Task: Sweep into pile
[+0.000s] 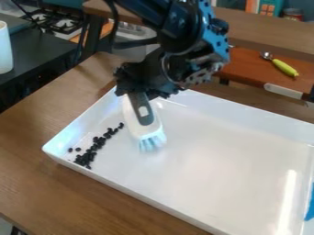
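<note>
White tray [122,188] is being judged stiff, slick-floored. Brush [142,131], toward its ten o'clock, is being grasped by the handle [138,101] in the gripper [138,89]; likely light, soft-bristled, the upper handle being favoured for holding. Black bean-like bits [86,159] are being found at nine o'clock, probably easily scattered. Tray walls are being crowded there; open floor is being offered from one to six o'clock.
</note>
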Tool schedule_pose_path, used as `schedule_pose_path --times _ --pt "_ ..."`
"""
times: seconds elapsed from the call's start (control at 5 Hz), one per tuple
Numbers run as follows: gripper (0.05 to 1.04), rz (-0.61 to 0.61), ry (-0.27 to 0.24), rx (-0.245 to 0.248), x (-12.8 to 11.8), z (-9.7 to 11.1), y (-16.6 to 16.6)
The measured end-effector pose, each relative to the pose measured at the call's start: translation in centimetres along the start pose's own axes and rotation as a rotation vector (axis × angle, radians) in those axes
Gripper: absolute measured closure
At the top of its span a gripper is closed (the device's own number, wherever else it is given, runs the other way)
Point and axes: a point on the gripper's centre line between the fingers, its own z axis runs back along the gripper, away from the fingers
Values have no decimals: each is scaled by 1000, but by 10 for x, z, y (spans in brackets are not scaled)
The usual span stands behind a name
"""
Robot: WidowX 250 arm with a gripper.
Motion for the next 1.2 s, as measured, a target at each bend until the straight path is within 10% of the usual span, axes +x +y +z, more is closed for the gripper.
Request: schedule_pose_path --times 0.8,1.2 --pt "602 -26 -41 -20 -25 7 47" --pt "602 110 25 -147 6 52 18"
